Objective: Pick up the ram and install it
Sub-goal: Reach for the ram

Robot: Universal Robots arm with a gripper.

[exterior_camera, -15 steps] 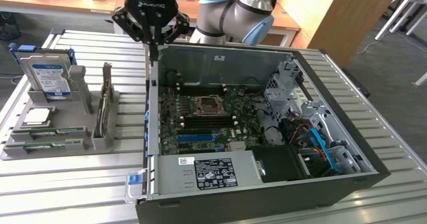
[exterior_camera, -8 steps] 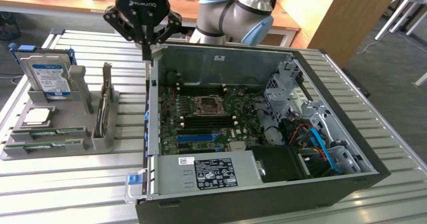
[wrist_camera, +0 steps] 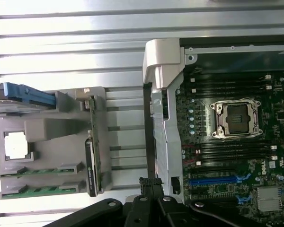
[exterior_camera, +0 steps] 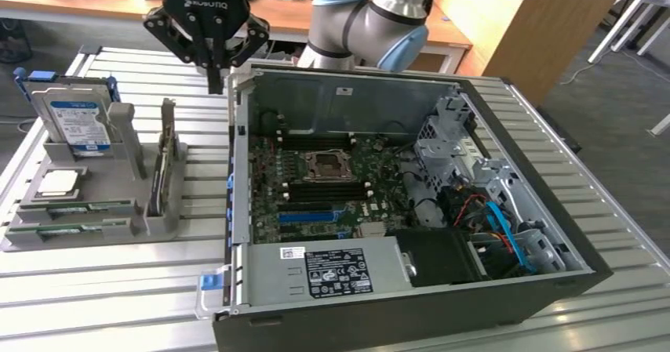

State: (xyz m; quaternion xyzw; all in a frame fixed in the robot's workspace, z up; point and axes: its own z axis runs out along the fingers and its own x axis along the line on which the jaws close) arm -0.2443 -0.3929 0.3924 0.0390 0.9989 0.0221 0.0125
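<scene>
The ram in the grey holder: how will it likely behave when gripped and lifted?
The ram is a thin flat board, so probably stiff and light. It appears to sit on edge in the grey holder, so it would likely slide straight out.

- The black end effector (exterior_camera: pixel 216 84) hangs over the slatted metal counter (exterior_camera: pixel 105 289), its fingers pressed together with nothing between them, just beside the far corner of the open computer case (exterior_camera: pixel 419 313).
- At the exterior view's left sits a grey fixture (exterior_camera: pixel 157 225).
- A ram stick (exterior_camera: pixel 81 207) and a second ram stick (exterior_camera: pixel 75 228) stand on edge in the fixture's front slots, well apart from the end effector.
- A blue-labelled hard drive (exterior_camera: pixel 75 125) stands upright at the fixture's back, a dark expansion card (exterior_camera: pixel 165 164) stands on edge, and a square processor (exterior_camera: pixel 58 182) lies flat.
- Inside the case, the motherboard (exterior_camera: pixel 314 199) shows an empty processor socket (exterior_camera: pixel 326 164) flanked by dark memory slots.
</scene>
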